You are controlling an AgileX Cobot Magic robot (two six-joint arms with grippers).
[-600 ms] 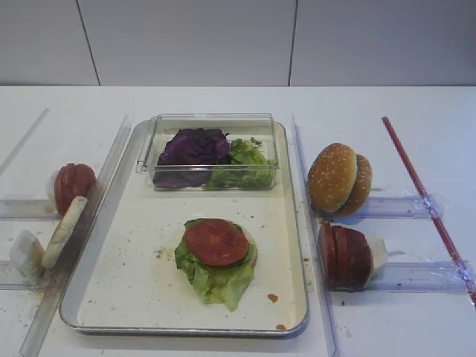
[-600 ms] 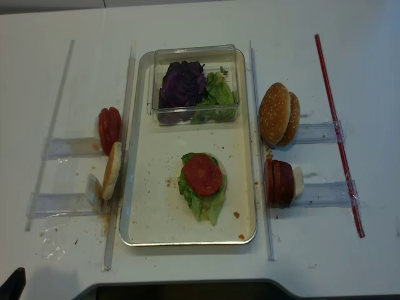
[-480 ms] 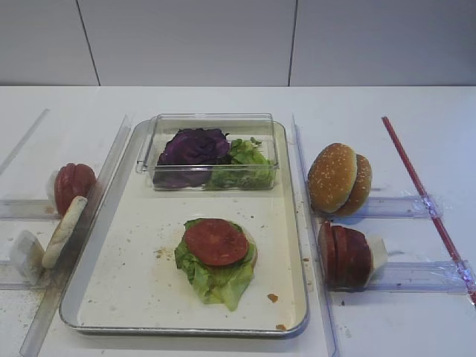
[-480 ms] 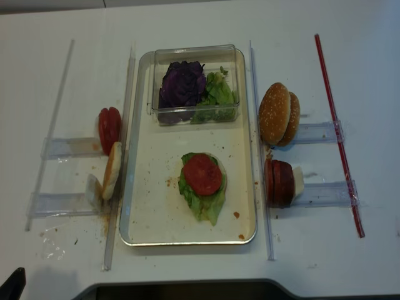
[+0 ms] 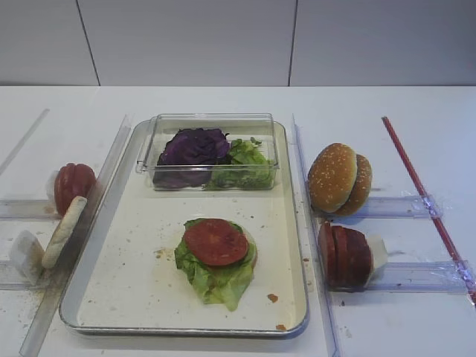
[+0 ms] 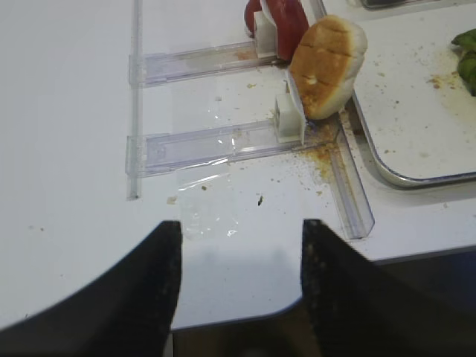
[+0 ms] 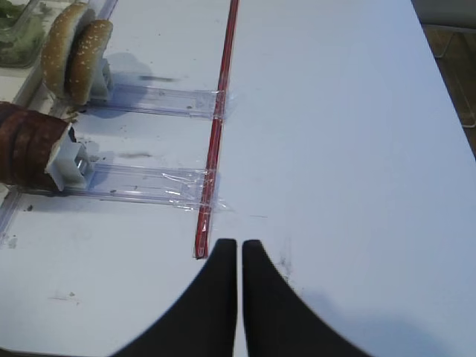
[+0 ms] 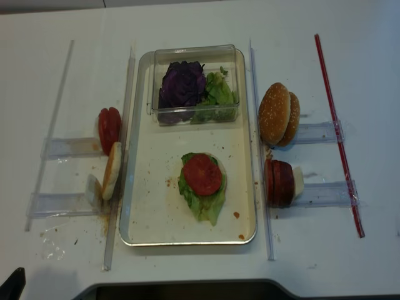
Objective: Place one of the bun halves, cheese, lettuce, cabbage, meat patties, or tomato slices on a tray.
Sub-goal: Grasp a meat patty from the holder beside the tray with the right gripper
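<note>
The metal tray [image 5: 134,290] holds a lettuce leaf [image 5: 216,279] with a tomato slice [image 5: 216,242] on top. A clear box at its back contains cabbage [image 5: 193,147] and more lettuce [image 5: 242,167]. Right of the tray stand two bun halves [image 5: 340,178] and meat patties [image 5: 346,255]. On the left racks stand tomato slices [image 5: 74,184] and a pale bun piece [image 5: 63,230]. Cheese is out of view. My right gripper [image 7: 239,245] is shut and empty over bare table by the red strip [image 7: 216,141]. My left gripper [image 6: 242,227] hangs open and empty at the table's front edge.
Clear plastic rails [image 5: 312,223] flank the tray on both sides. Clear racks [image 8: 319,194] with white end blocks [image 6: 286,119] carry the upright food. Crumbs lie near the left rack [image 6: 320,152]. A dark table edge [image 8: 187,289] runs along the front.
</note>
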